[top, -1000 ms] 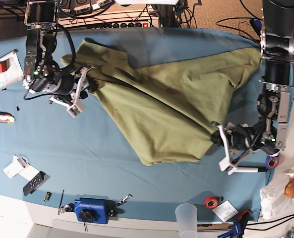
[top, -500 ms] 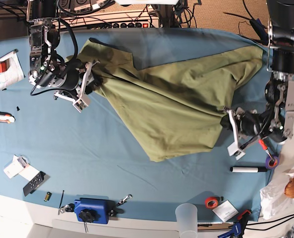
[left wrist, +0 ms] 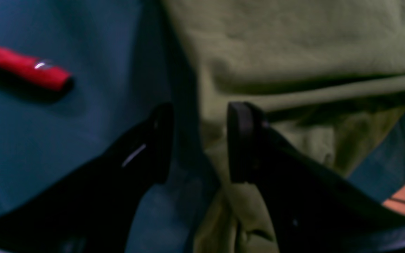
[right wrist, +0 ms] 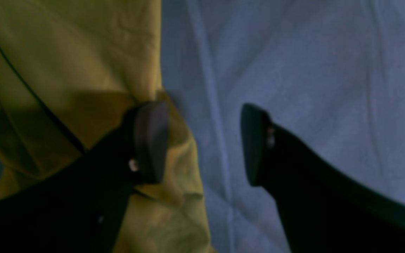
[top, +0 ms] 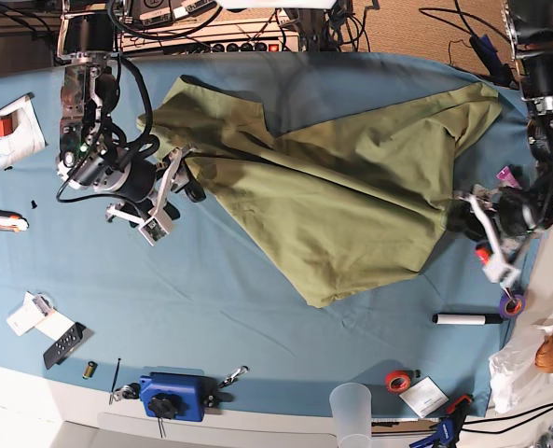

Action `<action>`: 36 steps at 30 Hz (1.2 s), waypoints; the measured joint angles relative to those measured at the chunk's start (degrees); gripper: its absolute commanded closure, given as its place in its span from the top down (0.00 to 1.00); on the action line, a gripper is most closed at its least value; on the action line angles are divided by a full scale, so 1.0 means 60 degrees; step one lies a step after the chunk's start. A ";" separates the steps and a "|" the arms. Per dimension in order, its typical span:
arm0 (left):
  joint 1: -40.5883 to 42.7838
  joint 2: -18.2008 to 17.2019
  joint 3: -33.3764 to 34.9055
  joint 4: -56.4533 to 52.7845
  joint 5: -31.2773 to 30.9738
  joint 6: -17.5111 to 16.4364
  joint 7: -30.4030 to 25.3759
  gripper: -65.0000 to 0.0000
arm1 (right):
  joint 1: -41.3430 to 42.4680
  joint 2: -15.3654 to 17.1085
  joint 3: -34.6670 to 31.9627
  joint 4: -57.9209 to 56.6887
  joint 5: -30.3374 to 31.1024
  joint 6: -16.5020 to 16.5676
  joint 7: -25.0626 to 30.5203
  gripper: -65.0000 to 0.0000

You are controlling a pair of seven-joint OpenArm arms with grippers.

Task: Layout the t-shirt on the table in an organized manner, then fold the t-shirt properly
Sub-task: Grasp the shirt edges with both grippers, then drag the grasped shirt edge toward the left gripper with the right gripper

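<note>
t-shirt [top: 332,201]: olive green, I see it spread unevenly over the far-centre of the table [top: 211,289]. Not flat; big diagonal folds, one pointed corner hanging toward the near side at centre.
shirt extent: runs from beside the right gripper on the base view's left across to the table's corner on the view's right.
right gripper [top: 171,193]: jaws spread wide, nothing pinched. In the right wrist view [right wrist: 202,140] one finger [right wrist: 149,140] lies over the shirt's rumpled edge, the other sits over bare cloth. Can't tell if that finger actually touches the fabric.
left gripper [top: 481,233]: at the shirt's edge on the base view's right. In its wrist view [left wrist: 197,140] the jaws stand apart with a clear gap; one finger [left wrist: 241,140] is against the shirt edge, the other over teal cloth. I see no fabric clamped between them.
red item: a red-handled tool [left wrist: 23,68] lies on the cloth just beside the left gripper; wrist view too blurred to name it better.
near edge clutter: blue clamp device [top: 173,397], clear plastic cup [top: 351,411], red tape roll [top: 398,380], white marker [top: 467,319], all well apart from the shirt.
left side of base view: white paper packet with a red block [top: 10,131], small remote-like black piece [top: 66,343].
</note>
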 measured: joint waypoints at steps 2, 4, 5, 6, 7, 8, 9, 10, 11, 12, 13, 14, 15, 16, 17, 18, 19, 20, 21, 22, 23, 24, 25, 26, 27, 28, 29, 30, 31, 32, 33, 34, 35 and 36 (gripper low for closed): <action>0.0157 0.0007 -0.0772 0.0368 -0.0273 0.0000 0.0007 0.40 | 0.0157 -0.0011 0.0000 0.0000 0.0000 -0.0007 0.0007 0.51; 0.0288 0.0007 -0.1705 0.0801 -0.0703 0.0007 -0.0004 0.40 | 0.0423 -0.0055 -0.0007 -0.0011 0.0033 -0.0288 -0.0004 0.50; 0.0310 0.0007 -0.2189 0.0980 -0.0860 -0.0033 0.0004 0.40 | 0.0601 -0.0135 -0.0007 -0.0029 -0.0025 -0.0503 -0.0036 0.50; 0.0331 0.0007 -0.2674 0.1147 -0.0965 -0.0124 -0.0025 0.40 | 0.0794 -0.0189 -0.0018 -0.0091 -0.0033 -0.0488 -0.0011 0.50; 0.0357 -0.0007 -0.3136 0.1290 -0.1118 -0.0430 -0.0029 0.40 | 0.0984 -0.0240 -0.0084 -0.0204 0.0007 -0.0484 0.0004 0.50; 0.0415 -0.0058 -0.3512 0.1392 -0.1260 -0.0601 -0.0029 0.40 | 0.1173 -0.0310 -0.0211 -0.0404 0.0025 -0.0484 0.0011 0.50; 0.0503 -0.0146 -0.3785 0.1432 -0.1319 -0.0601 -0.0036 0.40 | 0.1355 -0.0379 -0.0382 -0.0703 0.0007 -0.0484 0.0033 0.50; 0.0616 -0.0255 -0.3945 0.1428 -0.1315 -0.0623 -0.0033 0.40 | 0.1512 -0.0441 -0.0590 -0.1064 0.0015 -0.0488 0.0018 0.50; 0.0758 -0.0379 -0.4033 0.1417 -0.1286 -0.0623 -0.0007 0.40 | 0.1661 -0.0470 -0.0849 -0.1461 0.0011 -0.0488 0.0004 0.50; 0.0911 -0.0495 -0.4051 0.1421 -0.1290 -0.0623 0.0018 0.40 | 0.1800 -0.0506 -0.1107 -0.1847 0.0000 -0.0488 -0.0025 0.50; 0.1075 -0.0641 -0.4040 0.1417 -0.1290 -0.0623 0.0022 0.40 | 0.1956 -0.0568 -0.1366 -0.2255 0.0000 -0.0488 -0.0011 0.50; 0.1224 -0.0750 -0.4044 0.1417 -0.1286 -0.0623 0.0033 0.40 | 0.2109 -0.0648 -0.1617 -0.2619 -0.0029 -0.0488 0.0011 0.50; 0.1333 -0.0823 -0.4047 0.1417 -0.1286 -0.0623 0.0029 0.40 | 0.2255 -0.0761 -0.1847 -0.2925 -0.0106 -0.0481 0.0051 0.50; 0.1402 -0.0878 -0.4040 0.1417 -0.1290 -0.0623 0.0033 0.40 | 0.2382 -0.0900 -0.2022 -0.3140 -0.0178 -0.0484 0.0135 0.50; 0.1424 -0.0889 -0.4044 0.1417 -0.1275 -0.0623 0.0029 0.40 | 0.2510 -0.1042 -0.2171 -0.3348 -0.0237 -0.0488 0.0222 0.50; 0.1424 -0.0889 -0.4044 0.1417 -0.1264 -0.0623 0.0033 0.40 | 0.2619 -0.1209 -0.2302 -0.3523 -0.0310 -0.0488 0.0211 0.50; 0.1421 -0.0889 -0.4044 0.1417 -0.1246 -0.0623 0.0029 0.40 | 0.2696 -0.1373 -0.2408 -0.3639 -0.0361 -0.0488 0.0215 0.50; 0.1417 -0.0889 -0.4044 0.1417 -0.1253 -0.0623 0.0026 0.40 | 0.2728 -0.1526 -0.2484 -0.3701 -0.0470 -0.0484 0.0222 0.50; 0.1421 -0.0889 -0.4044 0.1421 -0.1253 -0.0623 0.0029 0.40 | 0.2743 -0.1661 -0.2543 -0.3767 -0.0561 -0.0484 0.0219 0.50; 0.1421 -0.0889 -0.4044 0.1417 -0.1249 -0.0623 0.0029 0.40 | 0.2743 -0.1792 -0.2546 -0.3869 -0.0721 -0.0484 0.0342 0.50; 0.1421 -0.0889 -0.4044 0.1417 -0.1246 -0.0623 0.0029 0.40 | 0.2754 -0.1883 -0.2546 -0.3956 -0.0798 -0.0488 0.0401 0.50; 0.1421 -0.0889 -0.4044 0.1417 -0.1249 -0.0623 0.0029 0.40 | 0.2787 -0.1971 -0.2539 -0.4091 -0.0903 -0.0550 0.0495 0.50; 0.1421 -0.0889 -0.4044 0.1417 -0.1249 -0.0623 0.0029 0.40 | 0.2841 -0.2055 -0.2539 -0.4237 -0.0958 -0.0634 0.0546 0.50; 0.1421 -0.0889 -0.4044 0.1421 -0.1253 -0.0623 0.0026 0.40 | 0.2871 -0.2113 -0.2535 -0.4360 -0.1002 -0.0703 0.0630 0.47; 0.1421 -0.0889 -0.4044 0.1421 -0.1249 -0.0623 0.0029 0.40 | 0.2889 -0.2124 -0.2535 -0.4437 -0.1005 -0.0710 0.0678 0.39; 0.1421 -0.0889 -0.4044 0.1421 -0.1249 -0.0623 0.0029 0.40 | 0.2900 -0.2116 -0.2532 -0.4452 -0.1005 -0.0714 0.0688 0.29; 0.1421 -0.0889 -0.4044 0.1421 -0.1249 -0.0623 0.0029 0.40 | 0.2896 -0.2113 -0.2532 -0.4452 -0.1020 -0.0743 0.0674 0.16; 0.1421 -0.0889 -0.4044 0.1417 -0.1249 -0.0623 0.0029 0.40 | 0.2896 -0.2113 -0.2532 -0.4452 -0.1013 -0.0743 0.0641 0.03; 0.1421 -0.0889 -0.4044 0.1421 -0.1249 -0.0623 0.0029 0.40 | 0.2874 -0.2113 -0.2532 -0.4411 -0.1016 -0.0743 0.0623 0.00; 0.1421 -0.0889 -0.4044 0.1421 -0.1249 -0.0623 0.0029 0.40 | 0.2849 -0.2113 -0.2535 -0.4309 -0.1049 -0.0743 0.0608 0.00; 0.1421 -0.0889 -0.4044 0.1421 -0.1264 -0.0623 0.0029 0.40 | 0.2834 -0.2113 -0.2535 -0.4146 -0.1355 -0.0772 0.0550 0.00; 0.1424 -0.0889 -0.4044 0.1421 -0.1260 -0.0623 0.0029 0.40 | 0.2816 -0.2142 -0.2543 -0.3901 -0.1665 -0.0896 0.0401 0.00; 0.1421 -0.0889 -0.4044 0.1417 -0.1249 -0.0623 0.0033 0.40 | 0.2765 -0.2175 -0.2543 -0.3606 -0.2149 -0.1271 0.0280 0.00; 0.1424 -0.0889 -0.4044 0.1417 -0.1253 -0.0623 0.0029 0.40 | 0.2718 -0.2186 -0.2514 -0.3304 -0.2696 -0.1574 0.0251 0.00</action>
